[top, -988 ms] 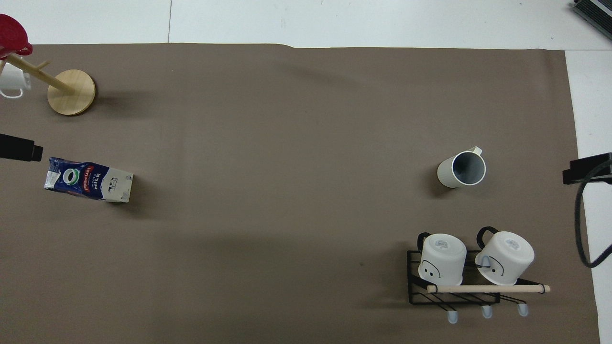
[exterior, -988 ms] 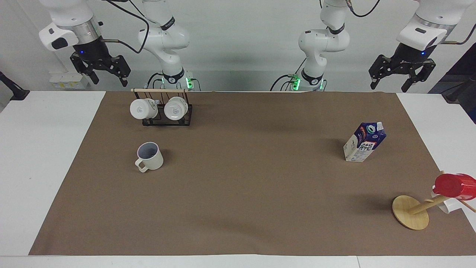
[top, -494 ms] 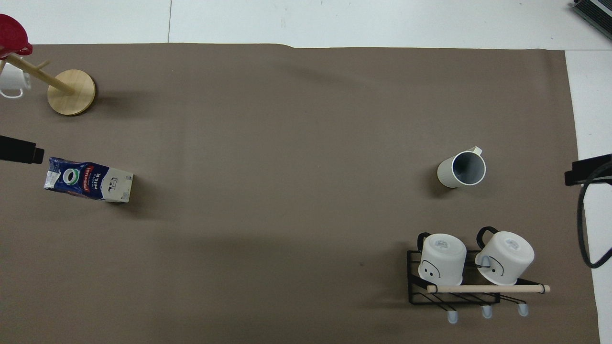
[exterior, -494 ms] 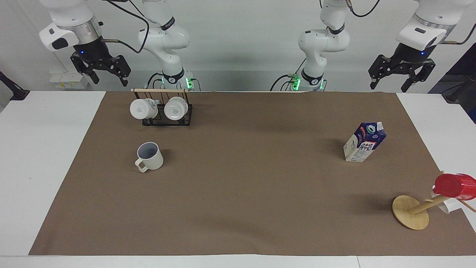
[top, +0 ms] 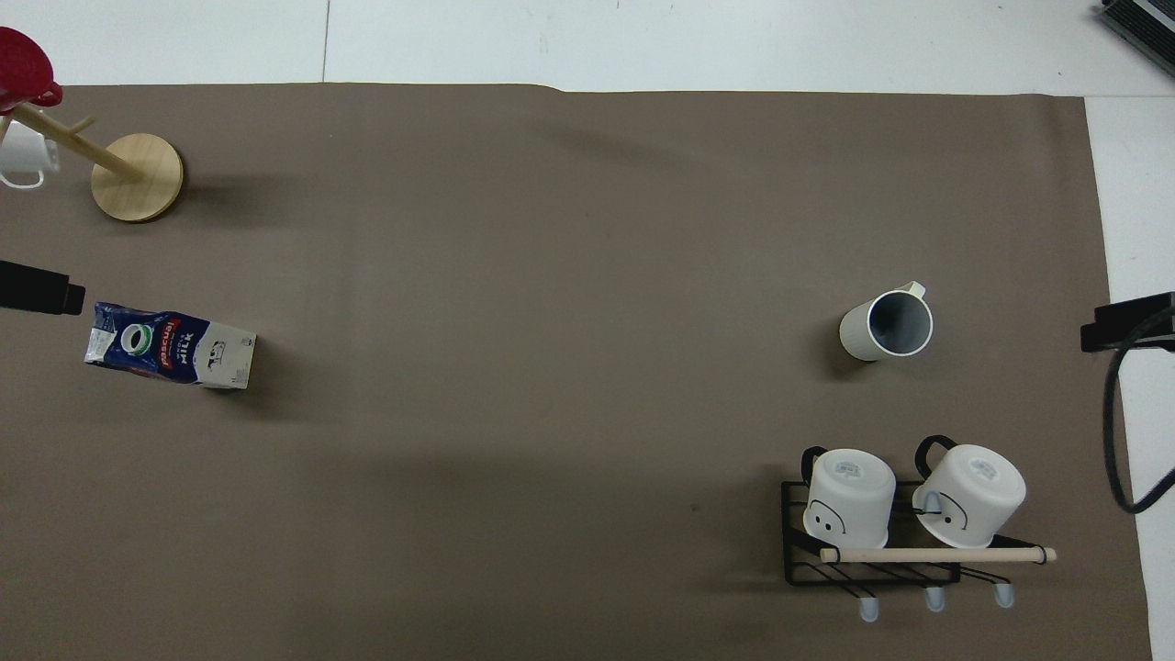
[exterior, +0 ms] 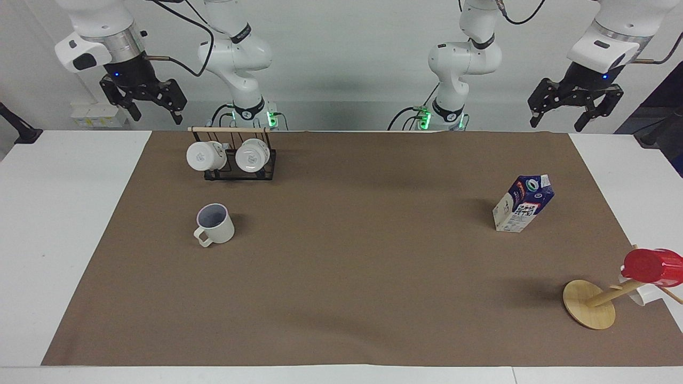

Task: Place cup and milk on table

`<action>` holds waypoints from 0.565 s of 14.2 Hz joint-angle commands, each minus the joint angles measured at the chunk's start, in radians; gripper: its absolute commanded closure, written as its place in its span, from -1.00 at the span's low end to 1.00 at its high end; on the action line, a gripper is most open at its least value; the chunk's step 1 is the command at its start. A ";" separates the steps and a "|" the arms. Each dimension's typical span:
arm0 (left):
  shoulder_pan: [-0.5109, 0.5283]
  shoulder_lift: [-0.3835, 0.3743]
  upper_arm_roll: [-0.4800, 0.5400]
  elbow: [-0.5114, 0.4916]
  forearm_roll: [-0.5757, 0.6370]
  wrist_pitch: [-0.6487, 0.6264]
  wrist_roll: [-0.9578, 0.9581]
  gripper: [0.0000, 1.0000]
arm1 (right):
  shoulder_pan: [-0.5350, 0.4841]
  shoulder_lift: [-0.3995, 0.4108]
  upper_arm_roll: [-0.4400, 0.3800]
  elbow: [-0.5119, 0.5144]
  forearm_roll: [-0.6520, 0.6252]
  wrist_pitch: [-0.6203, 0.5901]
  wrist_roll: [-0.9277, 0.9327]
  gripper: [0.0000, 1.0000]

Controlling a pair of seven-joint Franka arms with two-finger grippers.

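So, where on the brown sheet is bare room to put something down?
The widest bare patch lies between the cream-beige mug and the blue-and-white milk carton. It is crowded around the black wire rack holding white cups and the round-based wooden stand bearing a red cup.

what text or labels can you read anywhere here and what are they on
"MILK": on the dark blue upper part of the milk, overhead view.
Red brand band above it: too blurred to read for sure.
Dark print on its white lower part: too small.
Stickers on the two white cups on the rack: unreadable.
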 commanded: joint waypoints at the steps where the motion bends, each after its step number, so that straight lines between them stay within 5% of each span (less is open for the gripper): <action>1: 0.000 -0.013 0.002 -0.012 0.001 0.005 0.006 -1.00 | -0.001 -0.030 0.004 -0.042 -0.012 0.017 -0.018 -1.00; 8: 0.000 -0.014 0.002 -0.015 0.000 0.014 0.006 -1.00 | 0.002 -0.030 0.005 -0.050 -0.010 0.028 -0.009 -1.00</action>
